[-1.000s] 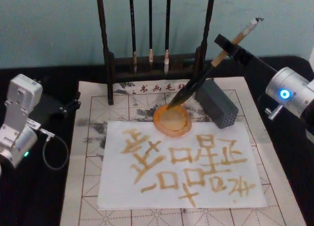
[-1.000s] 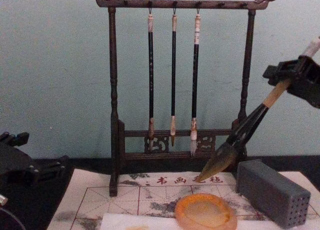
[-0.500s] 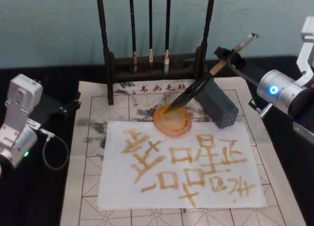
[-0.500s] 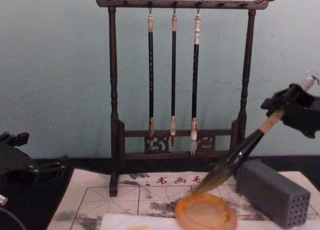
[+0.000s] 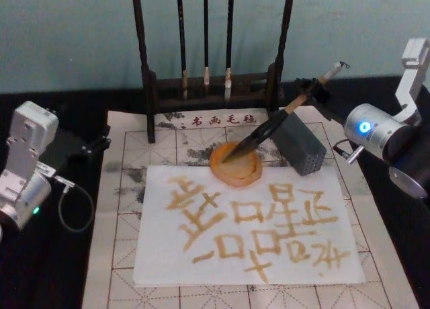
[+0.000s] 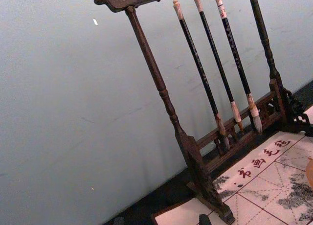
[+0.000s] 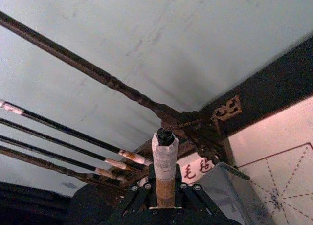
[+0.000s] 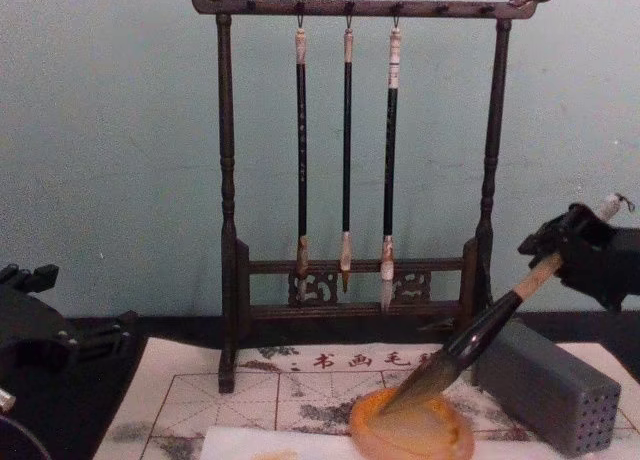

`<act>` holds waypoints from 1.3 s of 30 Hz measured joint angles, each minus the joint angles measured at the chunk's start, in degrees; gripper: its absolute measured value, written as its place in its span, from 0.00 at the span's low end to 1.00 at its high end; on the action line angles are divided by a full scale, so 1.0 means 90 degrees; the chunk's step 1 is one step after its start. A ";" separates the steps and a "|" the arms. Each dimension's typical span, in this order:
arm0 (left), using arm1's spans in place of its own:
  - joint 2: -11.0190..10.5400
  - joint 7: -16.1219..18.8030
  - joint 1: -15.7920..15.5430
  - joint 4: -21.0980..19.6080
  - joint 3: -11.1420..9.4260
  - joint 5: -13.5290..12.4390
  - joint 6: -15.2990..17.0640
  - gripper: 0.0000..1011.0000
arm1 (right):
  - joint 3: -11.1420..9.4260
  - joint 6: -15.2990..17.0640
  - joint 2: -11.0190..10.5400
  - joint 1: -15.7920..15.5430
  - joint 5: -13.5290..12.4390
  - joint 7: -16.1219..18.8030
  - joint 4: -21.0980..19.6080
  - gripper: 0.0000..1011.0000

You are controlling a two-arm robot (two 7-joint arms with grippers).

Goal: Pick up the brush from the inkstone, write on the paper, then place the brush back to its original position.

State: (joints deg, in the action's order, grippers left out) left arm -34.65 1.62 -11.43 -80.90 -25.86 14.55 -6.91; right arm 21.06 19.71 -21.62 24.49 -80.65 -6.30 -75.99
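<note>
Whereas half a second ago the bristle tip hung just above the far rim of the small round amber-orange inkstone point(image 5: 220, 169), the large calligraphy brush point(image 5: 270, 123) with tan upper handle, black lower part and olive-brown bristles now sits lower and tilts flatter. Its tip rests inside the inkstone dish point(image 8: 366, 421). The right gripper point(image 5: 311, 91) has descended with it and now stands lower above and to the right of the inkstone.

The long axis of the brush point(image 8: 482, 333) runs obliquely. The bristle end points down and to the robot's left into the inkstone. The white-capped end point(image 7: 165, 149) points up, to the right and away from the robot.

The right gripper point(image 8: 566, 246) is clamped on the tan handle just below the cap, as seen in the right wrist view point(image 7: 166, 194).

A grey rectangular perforated block point(image 5: 301, 145) lies just right of the inkstone. White paper point(image 5: 156, 256) bearing ochre characters lies on its near side. A dark wooden brush rack point(image 8: 228, 180) stands behind it.

The left gripper point(image 5: 99, 140) is parked well to the left of the inkstone. It is wide open.
</note>
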 joint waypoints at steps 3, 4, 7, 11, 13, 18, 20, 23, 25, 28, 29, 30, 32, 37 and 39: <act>0.0000 0.0000 0.0000 0.0000 0.0000 0.0000 0.0000 0.99 | 0.0035 -0.0032 0.0022 0.0034 -0.0039 -0.0039 0.0082 0.18; 0.0000 0.0000 0.0000 0.0000 0.0000 0.0000 0.0000 0.99 | 0.0055 -0.0052 0.0036 0.0055 -0.0068 -0.0069 0.0128 0.18; 0.0000 0.0000 0.0000 0.0000 0.0000 0.0000 0.0000 0.99 | 0.0091 -0.0090 0.0055 0.0087 -0.0119 -0.0132 0.0211 0.18; 0.0000 0.0000 0.0000 0.0000 0.0000 0.0000 0.0000 0.99 | 0.0137 -0.0124 0.0071 0.0137 -0.0180 -0.0191 0.0313 0.18; 0.0000 0.0000 0.0000 0.0000 0.0000 0.0000 0.0000 0.99 | 0.0160 -0.0135 0.0074 0.0156 -0.0203 -0.0203 0.0345 0.18; 0.0000 0.0000 0.0000 0.0000 0.0000 0.0000 0.0000 0.99 | 0.0238 -0.0200 0.0079 0.0204 -0.0263 -0.0257 0.0425 0.18; 0.0000 0.0000 0.0000 0.0000 0.0000 0.0000 0.0000 0.99 | 0.0269 -0.0229 0.0079 0.0218 -0.0289 -0.0285 0.0454 0.18; 0.0000 0.0000 0.0000 0.0000 0.0000 0.0000 0.0000 0.99 | 0.0316 -0.0268 0.0076 0.0243 -0.0317 -0.0305 0.0497 0.18; 0.0000 0.0000 0.0000 0.0000 0.0000 0.0000 0.0000 0.99 | 0.0349 -0.0305 0.0081 0.0264 -0.0335 -0.0337 0.0536 0.18; 0.0000 0.0000 0.0000 0.0000 0.0000 0.0000 0.0000 0.99 | 0.0379 -0.0335 0.0081 0.0282 -0.0355 -0.0355 0.0566 0.18; 0.0000 0.0000 0.0000 0.0000 0.0000 0.0000 0.0000 0.99 | 0.0405 -0.0358 0.0077 0.0291 -0.0363 -0.0371 0.0578 0.18; 0.0000 0.0000 0.0000 0.0000 0.0000 0.0000 0.0000 0.99 | 0.0418 -0.0369 0.0074 0.0296 -0.0365 -0.0376 0.0582 0.18; 0.0000 0.0000 0.0000 0.0000 0.0000 0.0000 0.0000 0.99 | 0.0430 -0.0378 0.0071 0.0300 -0.0366 -0.0382 0.0587 0.18; 0.0000 0.0000 0.0000 0.0000 0.0000 0.0000 0.0000 0.99 | 0.0426 -0.0374 0.0072 0.0300 -0.0366 -0.0383 0.0587 0.18; 0.0000 0.0000 0.0000 0.0000 0.0000 0.0000 0.0000 0.99 | 0.0422 -0.0370 0.0072 0.0300 -0.0366 -0.0383 0.0586 0.18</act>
State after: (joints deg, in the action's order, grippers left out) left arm -34.65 1.62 -11.43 -80.90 -25.86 14.55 -6.91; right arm 24.86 16.38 -20.97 27.19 -83.95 -9.74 -70.72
